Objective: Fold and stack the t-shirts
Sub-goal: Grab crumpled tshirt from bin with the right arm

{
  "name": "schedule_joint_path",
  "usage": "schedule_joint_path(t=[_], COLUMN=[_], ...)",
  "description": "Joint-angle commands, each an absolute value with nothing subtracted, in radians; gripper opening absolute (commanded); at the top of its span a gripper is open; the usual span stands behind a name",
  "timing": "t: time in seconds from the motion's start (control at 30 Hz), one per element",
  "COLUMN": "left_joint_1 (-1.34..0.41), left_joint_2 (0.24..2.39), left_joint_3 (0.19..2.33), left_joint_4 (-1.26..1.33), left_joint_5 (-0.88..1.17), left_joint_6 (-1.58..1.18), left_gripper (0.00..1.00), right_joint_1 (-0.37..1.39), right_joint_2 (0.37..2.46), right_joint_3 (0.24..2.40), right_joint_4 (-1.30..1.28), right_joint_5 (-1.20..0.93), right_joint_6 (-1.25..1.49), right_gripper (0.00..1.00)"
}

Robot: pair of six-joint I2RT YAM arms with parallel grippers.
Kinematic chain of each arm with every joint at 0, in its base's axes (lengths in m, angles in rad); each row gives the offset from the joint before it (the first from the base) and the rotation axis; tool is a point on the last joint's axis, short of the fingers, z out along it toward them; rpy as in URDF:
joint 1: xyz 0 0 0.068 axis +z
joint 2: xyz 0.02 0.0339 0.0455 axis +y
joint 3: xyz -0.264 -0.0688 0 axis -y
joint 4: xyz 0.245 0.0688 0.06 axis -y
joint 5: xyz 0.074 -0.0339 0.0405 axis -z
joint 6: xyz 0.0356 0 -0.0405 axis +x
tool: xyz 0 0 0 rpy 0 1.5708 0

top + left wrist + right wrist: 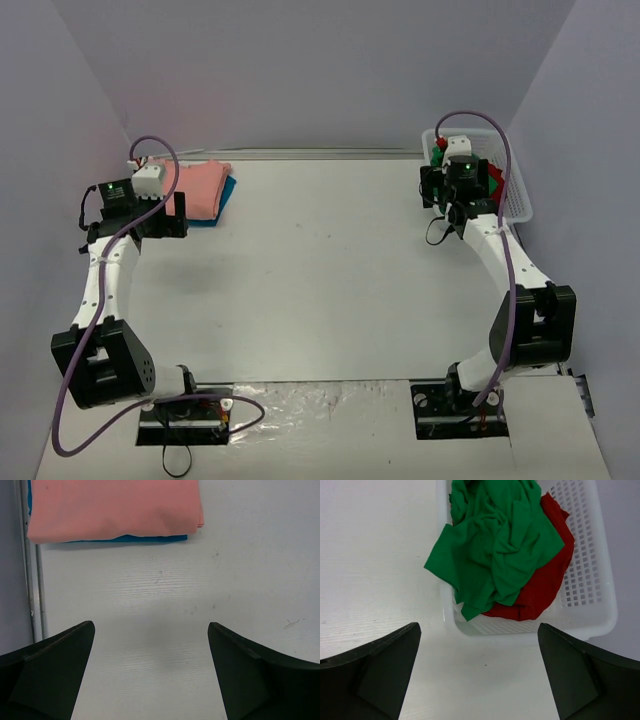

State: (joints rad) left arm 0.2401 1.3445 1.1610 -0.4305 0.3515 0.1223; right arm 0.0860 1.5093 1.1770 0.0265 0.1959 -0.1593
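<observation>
Top external view puts the job at about halfway. A folded salmon-pink cloth t-shirt [200, 188] lies squarely on a folded teal-blue cloth t-shirt [150, 538], and the pair is stacked at the far left corner of the white tabletop [320, 290]. At the far right corner, a white plastic mesh basket [592, 580] holds a crumpled bright green cloth t-shirt [495, 545]. It is heaped over a crumpled red cloth t-shirt [545, 587], and one green flap spills over the basket's rim. Neither of these is folded, so I judge that two shirts remain to be taken out, folded and added to the stack.

Reaching toward the far left corner, the left arm holds the left gripper [150, 675] above bare tabletop just short of the stack. Its fingers are spread wide with nothing between them. Over at the far right corner, the right gripper [480, 675] hangs above the table just in front of the basket. It is likewise wide apart and empty, and faces the green shirt.
</observation>
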Motion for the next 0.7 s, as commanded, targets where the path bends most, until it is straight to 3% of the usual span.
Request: schedule_joint_path(t=[0.0,0.17,0.33,0.67], left_joint_1=[0.235,0.233,0.235,0.235], left_joint_2=[1.331,1.353,1.321,1.305], left_joint_3=[1.160,1.157,1.118,1.100], left_joint_4=[-0.434,-0.451,-0.427,-0.408], left_joint_5=[0.364,0.379,0.387,0.406], left_joint_6=[0.110,0.120,0.127,0.135], left_gripper=[0.97,0.97,0.97,0.94], right_joint_1=[0.080,0.054,0.005,-0.035], right_joint_2=[1.517,1.603,1.679,1.873], right_joint_3=[1.215,1.293,1.379,1.555], right_joint_4=[0.077,0.118,0.127,0.117], right_joint_5=[0.288,0.371,0.281,0.324], right_joint_6=[-0.204,-0.230,-0.255,-0.273], right_gripper=[1.00,1.00,1.00,1.00])
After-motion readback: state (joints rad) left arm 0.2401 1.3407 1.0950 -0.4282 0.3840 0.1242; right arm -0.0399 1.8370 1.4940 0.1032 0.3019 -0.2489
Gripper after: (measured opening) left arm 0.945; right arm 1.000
